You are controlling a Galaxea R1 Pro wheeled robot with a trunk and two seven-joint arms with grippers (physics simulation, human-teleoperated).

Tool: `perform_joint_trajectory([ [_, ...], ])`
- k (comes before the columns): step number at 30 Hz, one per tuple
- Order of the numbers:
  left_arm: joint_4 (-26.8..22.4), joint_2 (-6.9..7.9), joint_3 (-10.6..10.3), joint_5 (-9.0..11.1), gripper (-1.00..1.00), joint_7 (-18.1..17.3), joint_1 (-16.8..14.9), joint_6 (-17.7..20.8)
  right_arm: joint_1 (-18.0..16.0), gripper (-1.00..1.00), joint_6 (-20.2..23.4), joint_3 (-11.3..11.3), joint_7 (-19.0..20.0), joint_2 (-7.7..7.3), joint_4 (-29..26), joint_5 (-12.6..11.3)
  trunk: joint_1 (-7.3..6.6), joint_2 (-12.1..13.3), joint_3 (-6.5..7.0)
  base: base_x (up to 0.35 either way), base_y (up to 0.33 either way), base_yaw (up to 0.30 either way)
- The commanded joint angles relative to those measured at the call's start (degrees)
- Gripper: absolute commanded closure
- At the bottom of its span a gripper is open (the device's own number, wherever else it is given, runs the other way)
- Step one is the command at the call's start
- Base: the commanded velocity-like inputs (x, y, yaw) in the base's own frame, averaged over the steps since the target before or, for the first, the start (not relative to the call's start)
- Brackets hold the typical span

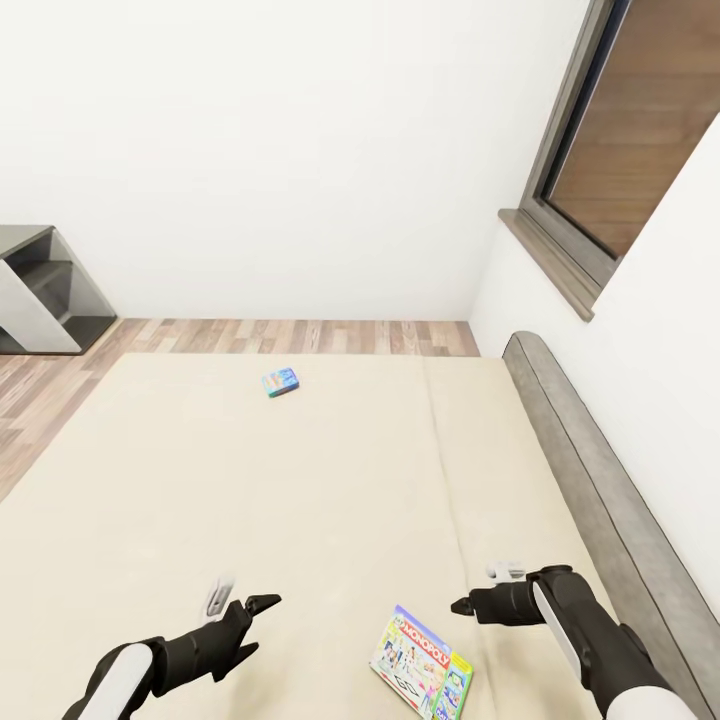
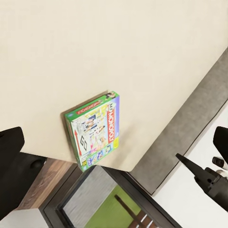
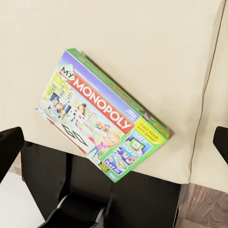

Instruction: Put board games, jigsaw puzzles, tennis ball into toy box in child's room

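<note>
Closest to me, the Monopoly box (image 1: 423, 663) lies flat on the beige mattress (image 1: 300, 480) near the bed's front edge, between my two arms and nearer the right one. My right gripper (image 1: 478, 590) hangs just above and beside it with its fingers spread and nothing between them; in the right wrist view the box (image 3: 103, 115) sits square in the gap, lid up, corner pointing toward the mattress edge. My left gripper (image 1: 240, 600) hovers over bare mattress well to the left, likewise spread and empty, and from its wrist camera I see the same box (image 2: 94, 130) from afar. I judge this box to be light, stiff cardboard with a glossy printed lid, so it may slide on the fabric if I push it, and it could buckle under a hard squeeze. Lying flat, its faces offer no purchase; I'd take it across the short width on its thin side edges, or nudge it over the bed edge to get a finger underneath. Farther up the mattress, well apart, the small blue board game (image 1: 281, 382) rests flat, and it probably handles the same way. Beyond it lie the wood-plank floor (image 1: 300, 336) and white wall (image 1: 300, 150).
</note>
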Motion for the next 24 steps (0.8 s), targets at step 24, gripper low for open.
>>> perform_joint_trajectory([
  [24,0.75,0.04,-0.19,-0.16,-1.0,-0.34,-0.07,0.39,-0.33,-1.0,0.06,-0.18,0.12,0.07,-0.52,0.01,0.03,-0.1,-1.8,0.0,0.0,0.0],
])
